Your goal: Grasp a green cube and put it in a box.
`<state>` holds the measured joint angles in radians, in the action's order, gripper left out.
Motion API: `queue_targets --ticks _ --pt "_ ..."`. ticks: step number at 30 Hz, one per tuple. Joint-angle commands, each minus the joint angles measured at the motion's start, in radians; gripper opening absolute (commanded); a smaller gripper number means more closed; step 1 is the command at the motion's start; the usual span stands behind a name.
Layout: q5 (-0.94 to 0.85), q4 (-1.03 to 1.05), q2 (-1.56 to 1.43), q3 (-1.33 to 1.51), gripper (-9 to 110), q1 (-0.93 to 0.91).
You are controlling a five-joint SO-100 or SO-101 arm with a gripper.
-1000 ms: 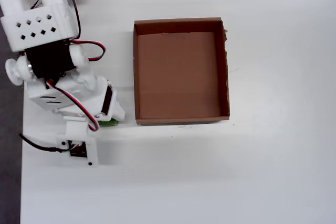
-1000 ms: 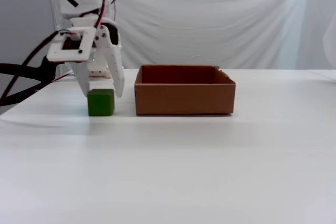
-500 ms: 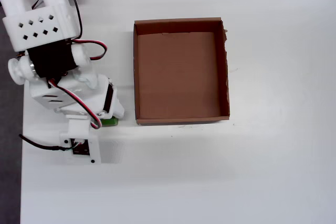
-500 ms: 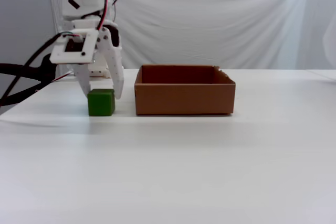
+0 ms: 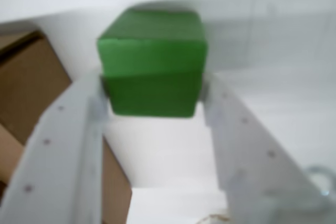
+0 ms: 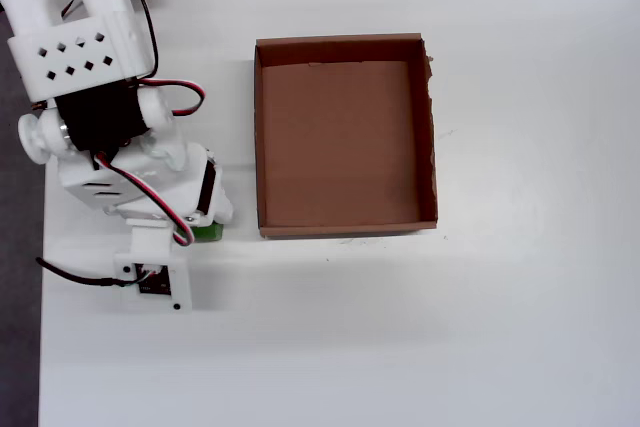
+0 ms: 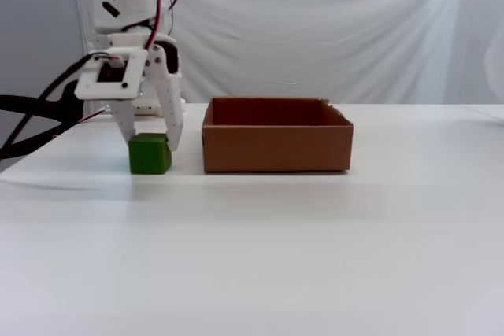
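While gripper (image 5: 152, 95) clamps green cube (image 5: 152, 66) between fingertips | box (image 7: 276, 145) just beside

Cube (image 7: 150, 155) left of box (image 7: 276, 146)

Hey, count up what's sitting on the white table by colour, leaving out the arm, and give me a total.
Green: 1, the green cube, on the table between the claw's fingers.
Brown: 1, the box, nothing inside it in the overhead view.
Total: 2.
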<state>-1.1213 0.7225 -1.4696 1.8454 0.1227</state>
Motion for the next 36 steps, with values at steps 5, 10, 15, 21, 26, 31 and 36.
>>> queue_targets --ticks 5,10,15,21,26,31,36 --pt "-0.017 -0.012 -0.005 -0.006 14 0.011" --pt "-0.014 -0.002 -0.023 -0.017 14 0.012" --pt "-0.008 0.041 -0.077 -0.048 14 0.025" --pt "-0.006 0.110 -0.164 -0.072 14 0.049" --pt "-0.005 0.201 -0.225 -0.124 14 0.077" --pt "-0.003 0.284 -0.273 -0.181 14 0.147" --pt "0.003 0.400 -0.256 -0.295 14 0.245"
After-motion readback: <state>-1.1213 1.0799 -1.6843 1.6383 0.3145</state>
